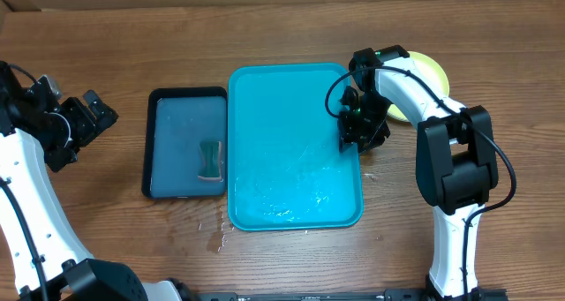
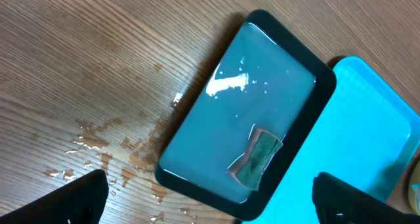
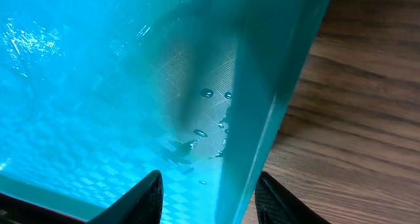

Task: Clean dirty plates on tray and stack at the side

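Observation:
The teal tray (image 1: 282, 142) lies mid-table, wet, with nothing on it. My right gripper (image 1: 362, 129) hangs over its right rim. In the right wrist view the gripper (image 3: 210, 178) straddles the tray's rim (image 3: 262, 119), one finger over the wet floor, the other outside above the wood. The jaws stand open, with a clear gap on the inner side. A pale yellow plate with a lime-green rim (image 1: 425, 71) rests on the table behind the right arm, partly hidden by it. My left gripper (image 1: 88, 116) is wide open at the far left and holds nothing (image 2: 210, 184).
A dark navy tray (image 1: 181, 124) holding water and a green sponge (image 1: 210, 160) sits against the teal tray's left side. Water is spilled on the wood (image 1: 216, 235) near the trays' front corners. Bare wooden table surrounds both trays.

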